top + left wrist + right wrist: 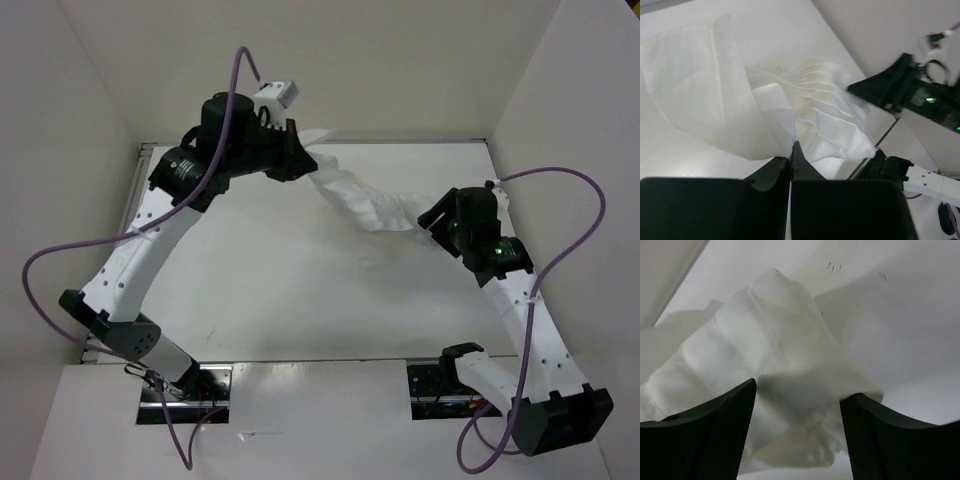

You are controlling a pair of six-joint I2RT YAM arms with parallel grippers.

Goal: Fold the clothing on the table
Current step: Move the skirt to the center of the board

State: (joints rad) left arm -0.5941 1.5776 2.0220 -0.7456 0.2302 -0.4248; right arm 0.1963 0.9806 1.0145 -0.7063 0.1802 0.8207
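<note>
Left claw point(792, 150) pinches the clothing point(705, 90) edge shut; right claw point(798, 392) gapes wide over it.

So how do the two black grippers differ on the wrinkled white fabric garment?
The left gripper is shut, pinching an edge of the garment; the right gripper is open, straddling its other end. The left gripper reaches farther across the white table than the right gripper. Both meet the same garment.

Wrinkled white clothing point(362, 200) in a band between left tool point(300, 160) and right tool point(432, 222), over the table point(290, 300)
</note>
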